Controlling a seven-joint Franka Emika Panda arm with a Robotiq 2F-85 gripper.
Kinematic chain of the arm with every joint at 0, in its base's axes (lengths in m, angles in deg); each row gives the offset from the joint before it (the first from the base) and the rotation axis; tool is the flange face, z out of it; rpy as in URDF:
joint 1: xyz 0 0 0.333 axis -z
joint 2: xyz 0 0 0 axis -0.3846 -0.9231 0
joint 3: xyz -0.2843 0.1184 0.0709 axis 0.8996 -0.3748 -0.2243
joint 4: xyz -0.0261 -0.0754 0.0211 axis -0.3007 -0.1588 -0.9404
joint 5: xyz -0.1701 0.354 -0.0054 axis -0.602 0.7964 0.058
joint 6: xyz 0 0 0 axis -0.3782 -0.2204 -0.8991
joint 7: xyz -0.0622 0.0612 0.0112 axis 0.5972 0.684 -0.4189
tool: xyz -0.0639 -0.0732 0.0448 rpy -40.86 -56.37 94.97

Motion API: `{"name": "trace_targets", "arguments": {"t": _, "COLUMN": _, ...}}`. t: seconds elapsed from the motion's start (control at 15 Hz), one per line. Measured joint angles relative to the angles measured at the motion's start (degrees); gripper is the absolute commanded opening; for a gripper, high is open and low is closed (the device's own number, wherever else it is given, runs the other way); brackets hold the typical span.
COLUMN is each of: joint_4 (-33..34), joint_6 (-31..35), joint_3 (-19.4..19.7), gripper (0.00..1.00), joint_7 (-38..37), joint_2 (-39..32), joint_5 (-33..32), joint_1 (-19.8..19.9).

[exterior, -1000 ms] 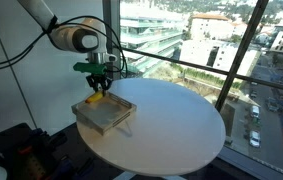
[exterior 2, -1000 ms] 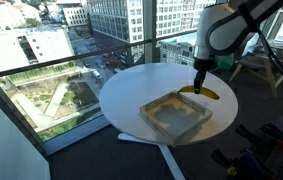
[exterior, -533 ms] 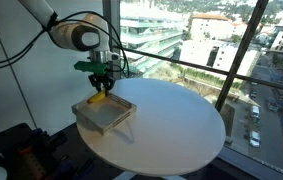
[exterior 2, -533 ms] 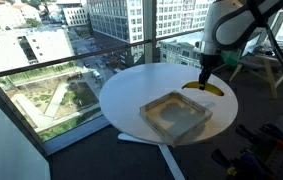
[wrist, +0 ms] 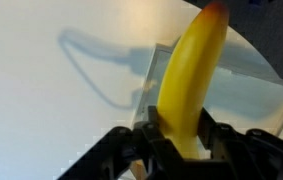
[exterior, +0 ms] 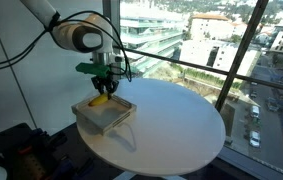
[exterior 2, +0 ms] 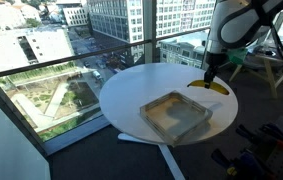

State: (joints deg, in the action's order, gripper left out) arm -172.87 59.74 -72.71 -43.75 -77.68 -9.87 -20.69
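The wrist view is showing the fingers (wrist: 153, 128) pinching a yellow banana (wrist: 193, 75), its long axis pointing away over a clear tray (wrist: 251, 85). In both exterior views the gripper (exterior: 101, 90) (exterior 2: 211, 80) is holding it roughly level above the tray's edge on the round white bench (exterior: 176, 125).

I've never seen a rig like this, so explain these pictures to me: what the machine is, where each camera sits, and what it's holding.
The machine is a robot arm with a two-fingered gripper at its end. Two pictures come from cameras standing apart from the robot, looking at a round white table. The third comes from a camera on the arm's wrist, looking past the fingers. On the table sits a shallow square tray. The gripper is shut on a yellow banana, held in the air near the tray's edge.
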Motion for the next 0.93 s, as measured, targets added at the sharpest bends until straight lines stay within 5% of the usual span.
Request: {"name": "trace_targets", "arguments": {"t": 0.93, "joint_4": -0.42, "joint_6": 0.13, "joint_3": 4.41, "gripper": 0.16, "joint_7": 0.07, "joint_2": -0.34, "joint_5": 0.0, "joint_1": 4.16}}
